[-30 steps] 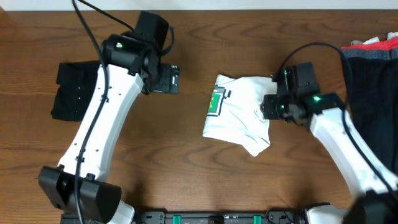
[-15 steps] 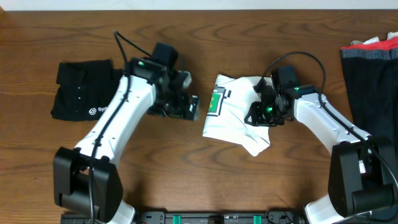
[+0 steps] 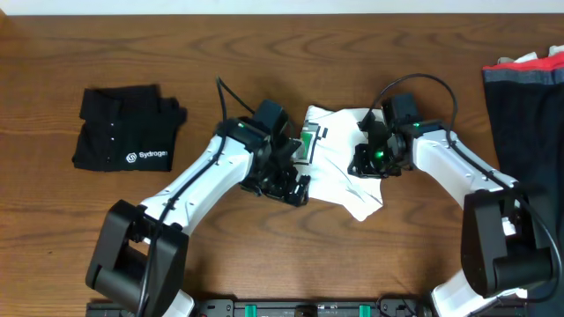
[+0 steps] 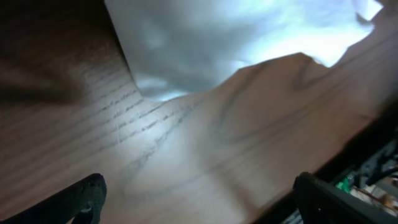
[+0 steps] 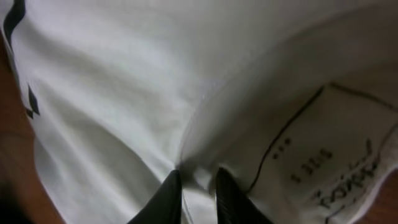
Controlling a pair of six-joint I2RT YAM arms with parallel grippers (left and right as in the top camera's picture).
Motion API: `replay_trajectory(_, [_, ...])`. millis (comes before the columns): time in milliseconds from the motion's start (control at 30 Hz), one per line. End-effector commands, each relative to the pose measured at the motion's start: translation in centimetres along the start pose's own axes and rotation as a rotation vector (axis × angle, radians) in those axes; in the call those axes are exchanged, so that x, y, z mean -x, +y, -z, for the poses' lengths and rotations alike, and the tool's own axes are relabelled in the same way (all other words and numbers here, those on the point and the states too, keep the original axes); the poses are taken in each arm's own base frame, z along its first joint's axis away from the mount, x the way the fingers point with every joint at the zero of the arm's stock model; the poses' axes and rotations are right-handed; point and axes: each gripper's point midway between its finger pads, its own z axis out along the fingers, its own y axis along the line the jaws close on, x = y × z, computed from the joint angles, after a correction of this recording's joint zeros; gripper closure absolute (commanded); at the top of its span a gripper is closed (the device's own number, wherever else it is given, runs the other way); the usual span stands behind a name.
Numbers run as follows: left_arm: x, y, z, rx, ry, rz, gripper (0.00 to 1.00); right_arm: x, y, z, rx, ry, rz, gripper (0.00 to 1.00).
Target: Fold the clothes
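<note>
White cotton lies crumpled at the middle of the wooden bench as two robot arms converge on it. The white T-shirt, its green logo patch facing up, sits between them, not yet folded.

In the past second the left arm has swung in from the far-left side, where a black folded shirt rests, and now hangs at the T-shirt's left near corner. The left hand is spread wide and empty; its wrist view shows bare wood below and the shirt's edge just beyond. Over the same second the right hand has settled on the shirt's right side and drawn narrow. Its fingertips pinch a ridge of white fabric beside the size label.

One side appears secured, the other is about to be taken, so the fold proper looks ready to begin. More dark garments wait at the right edge.
</note>
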Motion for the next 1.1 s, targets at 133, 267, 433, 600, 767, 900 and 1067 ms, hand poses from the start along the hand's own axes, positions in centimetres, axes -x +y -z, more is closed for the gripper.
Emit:
replay_trajectory(133, [0.3,2.1,-1.9,0.073,-0.038,-0.022,0.02,0.5,0.5,-0.2,0.02,-0.016,0.028,0.92])
replay_trajectory(267, [1.4,2.4,-2.4,0.076,-0.096,-0.046,0.09,0.5,0.5,0.0,0.031,-0.019,0.025,0.99])
replay_trajectory(433, [2.5,2.3,-2.3,0.073,-0.14,-0.07,0.32,1.5,-1.2,1.3,0.0,-0.066,0.013,0.99])
replay_trajectory(600, [2.7,2.2,-2.3,0.073,-0.146,-0.085,0.43,2.7,-2.9,3.6,-0.008,-0.139,0.01,0.99])
replay_trajectory(767, [2.7,2.2,-2.3,0.073,-0.146,-0.085,0.33,2.8,-3.3,4.0,0.0,-0.147,-0.001,0.99])
replay_trajectory(900, [2.8,1.9,-2.3,0.055,-0.153,-0.086,0.24,2.7,-3.3,4.0,0.002,-0.142,-0.002,0.96])
replay_trajectory(1067, [2.8,-0.4,-2.8,-0.021,-0.151,-0.089,0.21,2.6,-3.3,4.0,0.001,-0.137,-0.005,0.94])
